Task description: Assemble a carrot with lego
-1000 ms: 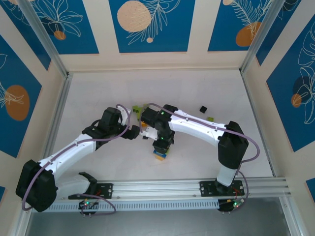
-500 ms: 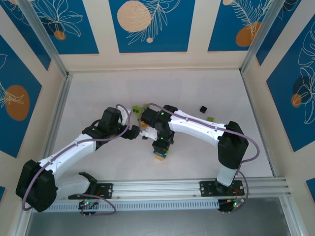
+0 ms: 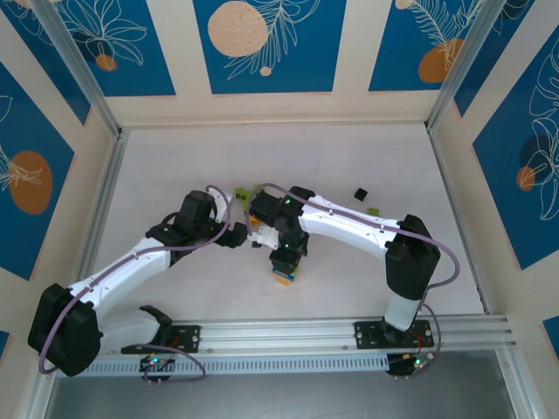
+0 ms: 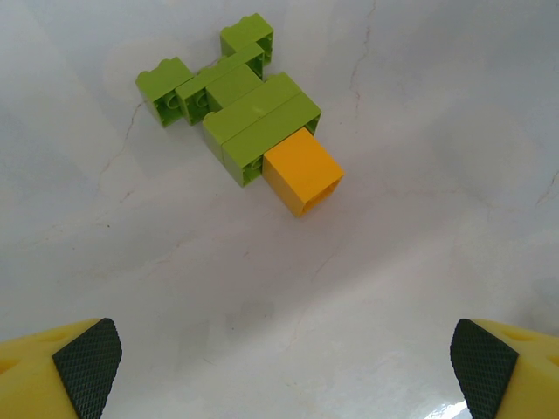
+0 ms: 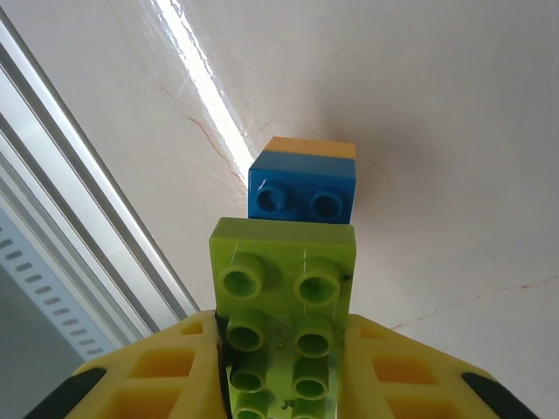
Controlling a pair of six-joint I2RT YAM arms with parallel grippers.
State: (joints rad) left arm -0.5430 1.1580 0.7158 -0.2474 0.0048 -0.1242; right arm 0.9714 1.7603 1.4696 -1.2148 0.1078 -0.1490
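In the right wrist view my right gripper (image 5: 284, 375) is shut on a long lime green brick (image 5: 284, 297), studs facing the camera. Just past its far end sits a blue brick (image 5: 304, 194) stacked on an orange brick (image 5: 311, 147). From above, that gripper (image 3: 286, 259) hovers over the blue and orange stack (image 3: 281, 276). My left gripper (image 4: 284, 371) is open and holds nothing. Ahead of it on the table lies a cluster of lime green bricks (image 4: 240, 113) with an orange brick (image 4: 302, 171) joined to one end. The left gripper (image 3: 245, 236) sits left of the right one.
A tiny black brick (image 3: 360, 192) and a lime green brick (image 3: 373, 210) lie behind the right arm. More green bricks (image 3: 242, 192) lie behind the grippers. An aluminium rail (image 3: 332, 333) runs along the near edge, close to the stack.
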